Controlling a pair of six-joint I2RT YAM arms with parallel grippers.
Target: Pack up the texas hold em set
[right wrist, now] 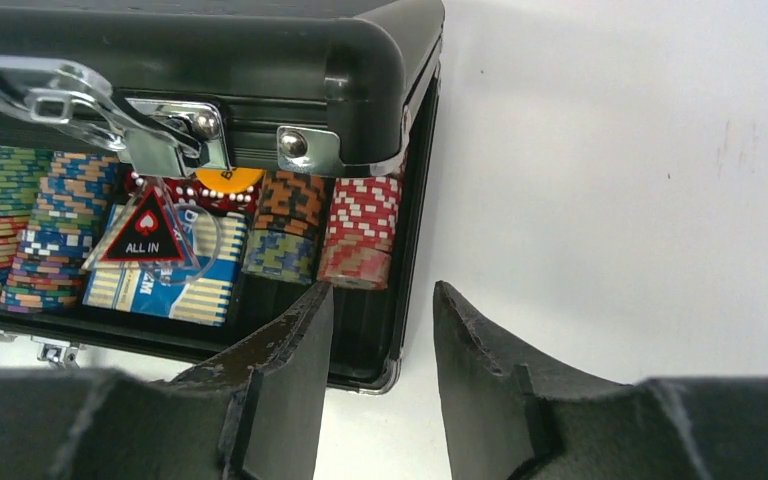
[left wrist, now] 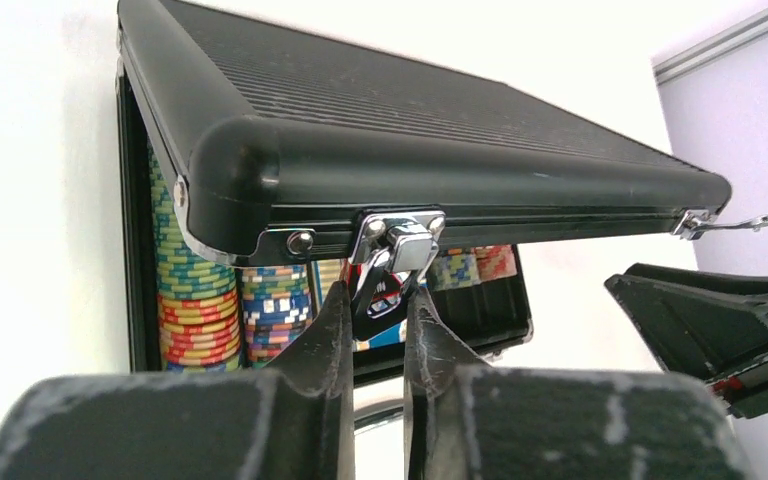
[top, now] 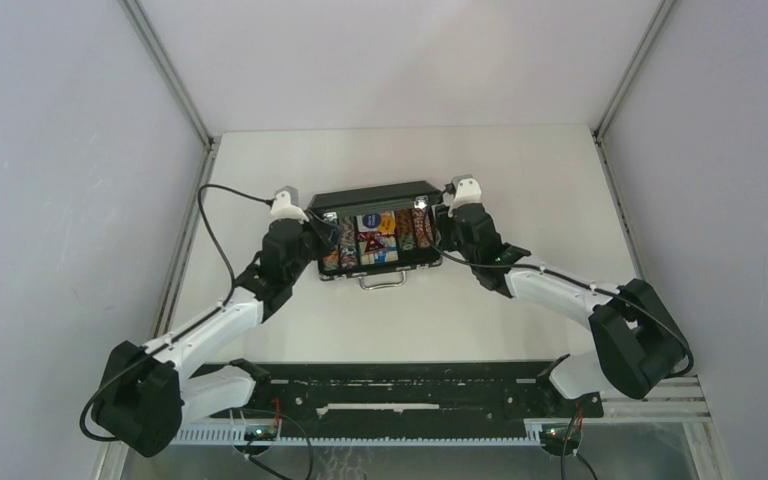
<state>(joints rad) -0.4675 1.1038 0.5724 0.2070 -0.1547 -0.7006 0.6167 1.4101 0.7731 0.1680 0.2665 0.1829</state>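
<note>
Left arm (top: 210, 330): I see it reach from the near left of the table (top: 260, 140) to the left end of the briefcase (top: 332, 268).
Left gripper (left wrist: 375, 295): its two fingers are squeezed close. The hanging loop of the left latch (left wrist: 400, 245) is pinched between the tips.
Briefcase: it sits in the middle of the table. It is black with silver trim, and its handle (top: 382, 282) points toward the arm bases.
Lid (left wrist: 410, 110): it is partway down and tilted over the base. Through the gap I can look inside.
Chip stacks (left wrist: 195, 290): rows of striped chips lie on their sides and fill the left end of the base.
Blue card deck (right wrist: 170, 280): it lies flat in the middle part of the base.
All-in token (right wrist: 145, 235): a clear piece with a red and black triangle that says ALL IN. It rests on the blue card deck.
Red chips (right wrist: 360, 235): one stack at the right end, just inside the right wall.
Right latch (right wrist: 70, 100): it sticks out from the front edge of the lid, and nothing touches it.
Right gripper (right wrist: 380, 290): its fingers stand apart and hold nothing. It is at the near right corner of the base, one finger over the rim and the other over bare table.
Right arm (top: 560, 290): it comes in from the near right.
</note>
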